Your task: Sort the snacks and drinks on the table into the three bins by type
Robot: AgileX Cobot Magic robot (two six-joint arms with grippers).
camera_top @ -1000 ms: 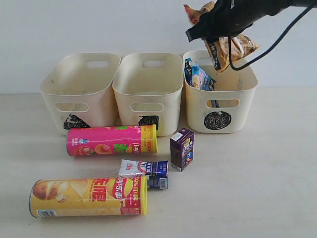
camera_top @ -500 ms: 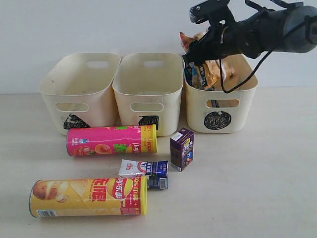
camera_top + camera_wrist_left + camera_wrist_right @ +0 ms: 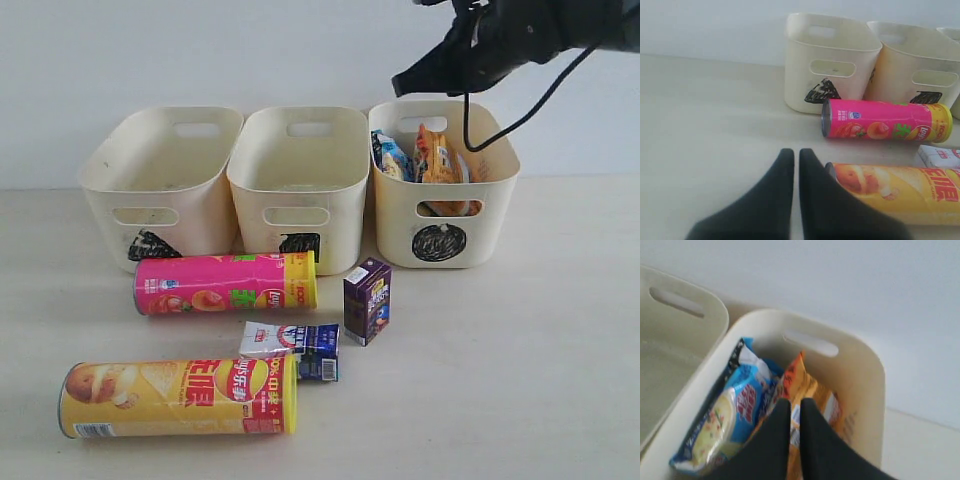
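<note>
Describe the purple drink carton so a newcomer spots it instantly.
Among the three cream bins at the back, find the right-hand bin with the black circle. Before its left corner stands the dark purple carton, upright; the neighbouring white-and-blue carton lies flat.

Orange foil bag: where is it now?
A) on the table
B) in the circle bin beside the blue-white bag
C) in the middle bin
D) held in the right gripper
B: the orange bag stands in the circle-marked bin next to the blue-white bag, with the right gripper above it and apart.
</note>
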